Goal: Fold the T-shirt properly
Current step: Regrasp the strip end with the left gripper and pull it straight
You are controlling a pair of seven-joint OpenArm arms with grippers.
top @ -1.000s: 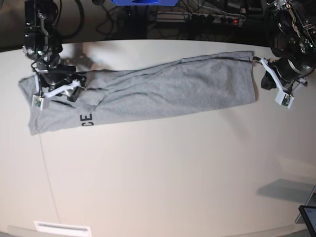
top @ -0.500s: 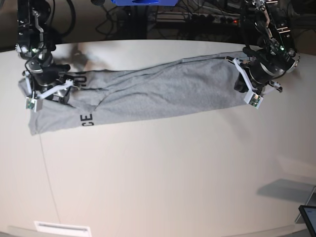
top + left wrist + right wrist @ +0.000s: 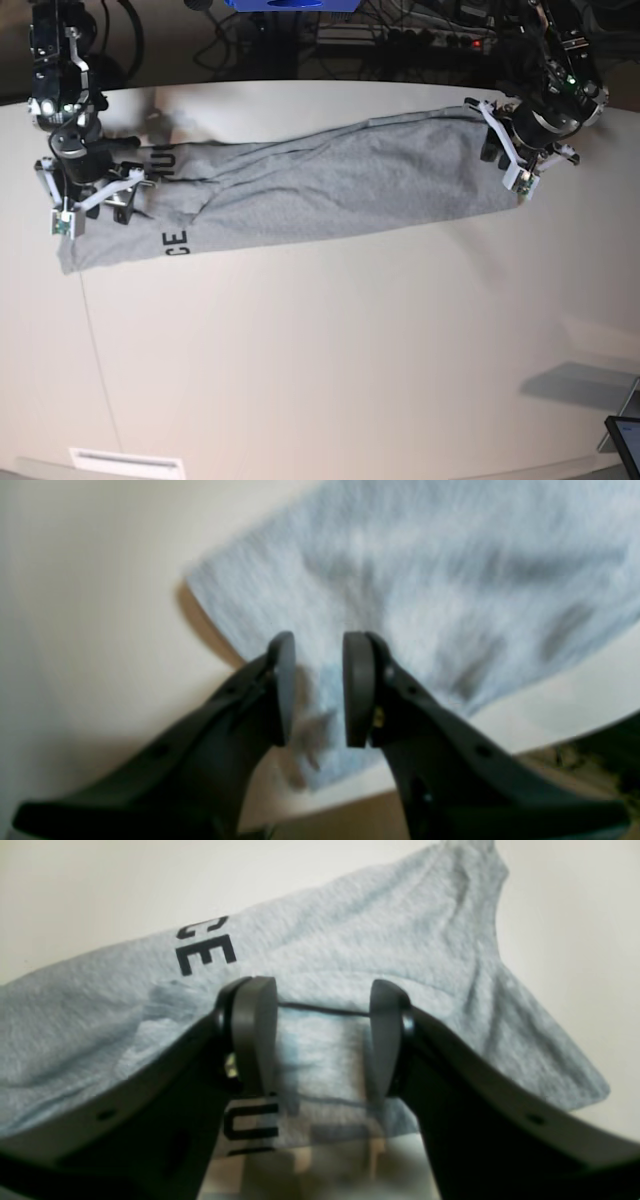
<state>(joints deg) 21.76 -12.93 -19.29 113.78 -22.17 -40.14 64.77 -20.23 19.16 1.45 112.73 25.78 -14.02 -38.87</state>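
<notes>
- The T-shirt point(image 3: 330, 185) lies as a long, narrow grey band across the far half of the pale table point(image 3: 330, 360), running from the base view's left edge to its upper right.
- You have no containers here; nothing sits in or on anything but the table.
- Your left gripper point(image 3: 315, 687) sits over the band's right-hand end in the base view point(image 3: 510, 150). In its wrist view the jaws stand apart with a narrow gap, grey cloth visible between and beyond them; the frame is blurred, and you cannot tell whether the pads touch fabric.
- Your right gripper point(image 3: 322, 1037) is at the opposite end point(image 3: 110, 195). Its jaws stand wider apart, hovering well above the cloth, not pressed on it.
- Only the right wrist view shows you the dark seam line point(image 3: 320, 1010) between the jaws.
- Both it and the base view show the letters "CE" point(image 3: 175, 242).
- Only the base view shows you both ends at once.
</notes>
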